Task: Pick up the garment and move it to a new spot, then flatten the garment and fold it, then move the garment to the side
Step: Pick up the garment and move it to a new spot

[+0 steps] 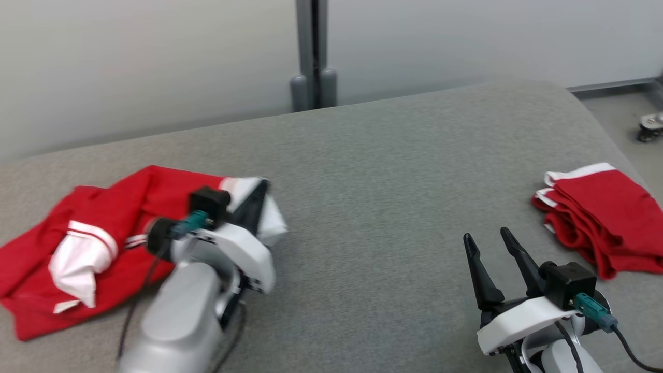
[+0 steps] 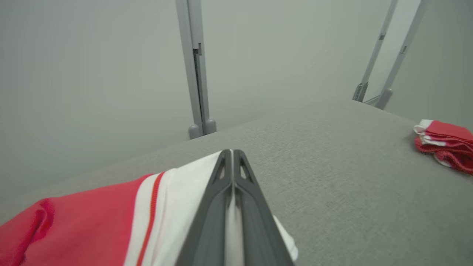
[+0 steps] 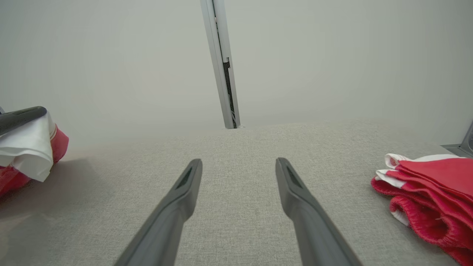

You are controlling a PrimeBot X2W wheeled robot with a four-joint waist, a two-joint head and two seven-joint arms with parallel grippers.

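Observation:
A crumpled red and white garment (image 1: 83, 243) lies at the left of the grey table (image 1: 373, 207). My left gripper (image 1: 259, 199) is shut on the garment's white edge (image 2: 177, 207), holding it well above the table; the fingers (image 2: 221, 192) press together over the white cloth. That lifted white edge (image 3: 26, 147) also appears at the left of the right wrist view. My right gripper (image 1: 487, 243) stands open above bare table at the lower right, its fingers (image 3: 184, 192) spread wide with nothing between them.
A folded stack of red and white garments (image 1: 595, 217) sits at the table's right edge, close to my right gripper. A grey post (image 1: 313, 57) rises behind the table against a pale wall. Floor and a caster (image 1: 650, 127) lie beyond the right edge.

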